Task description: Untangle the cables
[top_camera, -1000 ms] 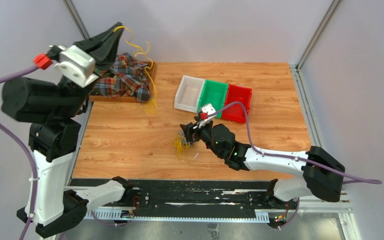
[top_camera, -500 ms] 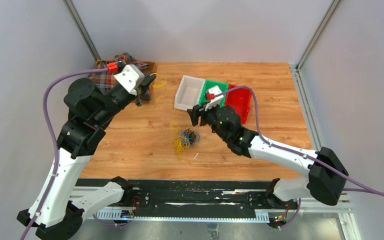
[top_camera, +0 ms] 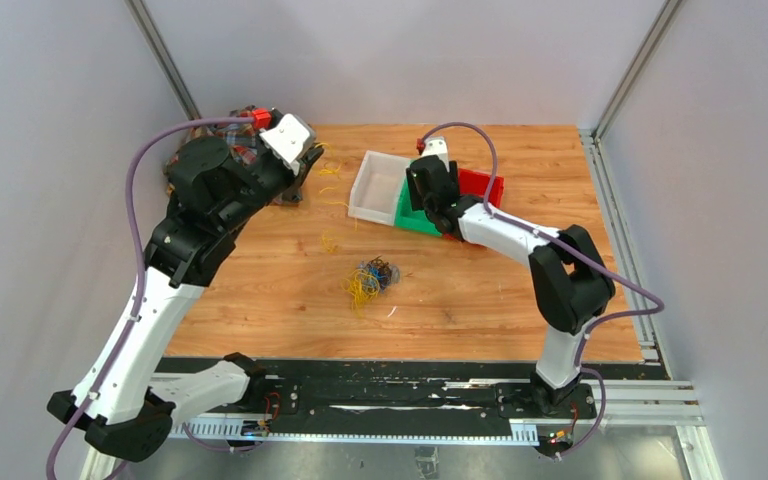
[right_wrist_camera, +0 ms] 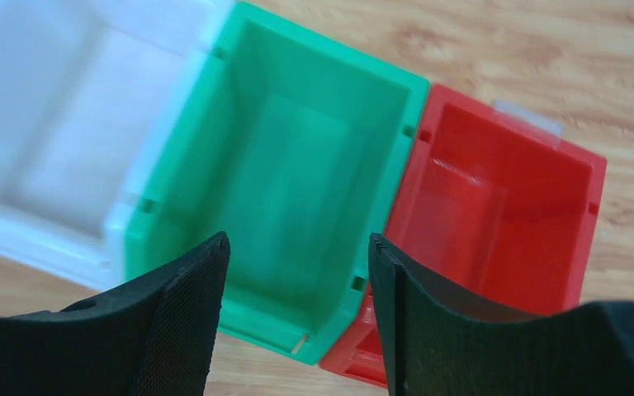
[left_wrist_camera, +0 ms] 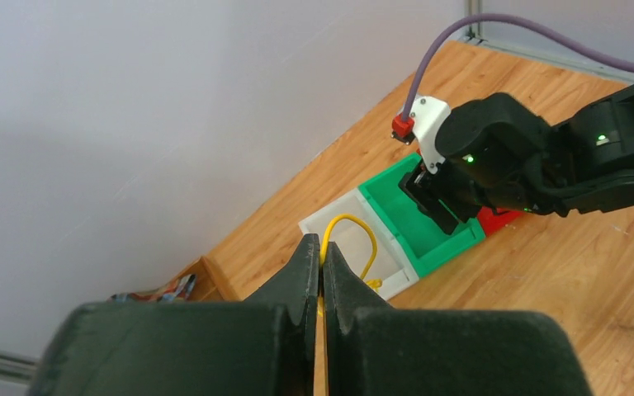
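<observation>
A tangle of yellow, blue and black cables [top_camera: 371, 278] lies on the wooden table, apart from both arms. My left gripper [top_camera: 305, 168] hovers at the back left, shut on a yellow cable [left_wrist_camera: 353, 223] that loops out past the fingertips [left_wrist_camera: 321, 247] over the white bin [left_wrist_camera: 328, 208]. The rest of the cable dangles in the air below it. My right gripper [top_camera: 426, 200] hangs over the green bin [right_wrist_camera: 297, 165]. Its jaws [right_wrist_camera: 297, 239] stand open with nothing between them.
White [top_camera: 378, 186], green [top_camera: 412, 217] and red [top_camera: 484, 186] bins stand side by side at the back centre. The red bin [right_wrist_camera: 495, 190] holds nothing I can see. A plaid cloth [top_camera: 178, 163] lies on a wooden tray [left_wrist_camera: 208, 274] in the back left corner, behind my left arm.
My left arm came down from high over the cloth towards the bins, yellow cable in its grip. My right gripper left the tangle and moved back over the green bin.
</observation>
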